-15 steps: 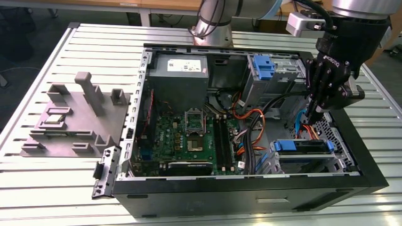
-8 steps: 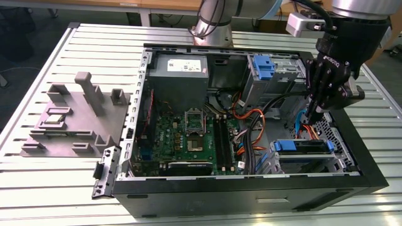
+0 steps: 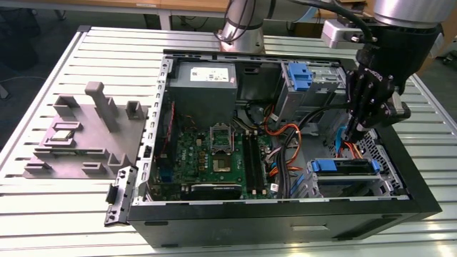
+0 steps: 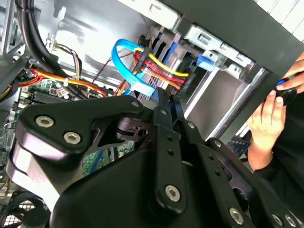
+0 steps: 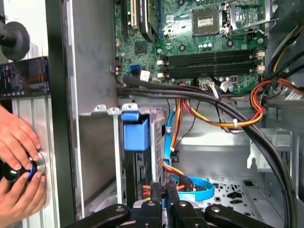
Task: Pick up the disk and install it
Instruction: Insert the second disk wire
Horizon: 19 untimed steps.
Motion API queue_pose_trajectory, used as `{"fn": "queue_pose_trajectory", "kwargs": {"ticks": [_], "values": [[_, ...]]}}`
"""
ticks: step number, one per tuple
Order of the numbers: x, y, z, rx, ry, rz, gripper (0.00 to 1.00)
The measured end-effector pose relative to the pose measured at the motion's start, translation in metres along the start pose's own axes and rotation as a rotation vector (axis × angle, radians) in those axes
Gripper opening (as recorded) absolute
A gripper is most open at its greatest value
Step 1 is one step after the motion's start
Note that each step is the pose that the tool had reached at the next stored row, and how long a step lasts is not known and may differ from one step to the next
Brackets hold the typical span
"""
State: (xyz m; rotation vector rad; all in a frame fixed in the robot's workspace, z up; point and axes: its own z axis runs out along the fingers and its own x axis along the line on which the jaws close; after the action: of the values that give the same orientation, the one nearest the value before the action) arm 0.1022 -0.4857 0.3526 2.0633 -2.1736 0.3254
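In its metal bay, the blue-framed flat disk

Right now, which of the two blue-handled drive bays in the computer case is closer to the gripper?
The lower drive bay, at the case's front corner on the exterior view's right, directly beneath the gripper. The other blue-handled bay sits farther back, beside the power supply.

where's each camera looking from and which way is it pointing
Exterior view: off the arm, above, looking down into the open black computer case; shows the black gripper lowered inside.
First wrist view: on the arm, over shut fingers toward the green motherboard.
Second wrist view: behind the linkage, toward a blue-tabbed drive bay.
Both wrist views share a person's hand.
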Motion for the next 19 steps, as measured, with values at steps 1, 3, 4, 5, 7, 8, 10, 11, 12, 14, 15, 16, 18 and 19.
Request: {"fn": "queue_pose_trajectory", "kwargs": {"ticks": [1, 3, 4, 5, 7, 8, 10, 11, 12, 14, 15, 16, 18, 19], "values": [[0.0003, 0.0036, 0.0001, 0.0021, -0.0003, 0.001, 0.16], [0.0017, 0.0086, 0.0006, 0.0068, -0.0030, 0.002, 0.16], [0.0035, 0.0089, 0.0014, 0.0078, -0.0081, 0.003, 0.16], [0.0055, 0.0091, 0.0024, 0.0085, -0.0151, 0.003, 0.16], [0.0094, 0.0094, 0.0042, 0.0090, -0.0282, 0.004, 0.16], [0.0114, 0.0095, 0.0052, 0.0093, -0.0349, 0.005, 0.16], [0.0155, 0.0095, 0.0071, 0.0101, -0.0476, 0.006, 0.16], [0.0177, 0.0094, 0.0081, 0.0107, -0.0540, 0.007, 0.16], [0.0198, 0.0094, 0.0090, 0.0111, -0.0599, 0.007, 0.16], [0.0240, 0.0094, 0.0110, 0.0121, -0.0724, 0.008, 0.16], [0.0261, 0.0093, 0.0121, 0.0126, -0.0780, 0.009, 0.16], [0.0283, 0.0093, 0.0130, 0.0132, -0.0830, 0.009, 0.16], [0.0322, 0.0093, 0.0150, 0.0150, -0.0923, 0.011, 0.16], [0.0326, 0.0092, 0.0153, 0.0160, -0.0929, 0.011, 0.16]]}}
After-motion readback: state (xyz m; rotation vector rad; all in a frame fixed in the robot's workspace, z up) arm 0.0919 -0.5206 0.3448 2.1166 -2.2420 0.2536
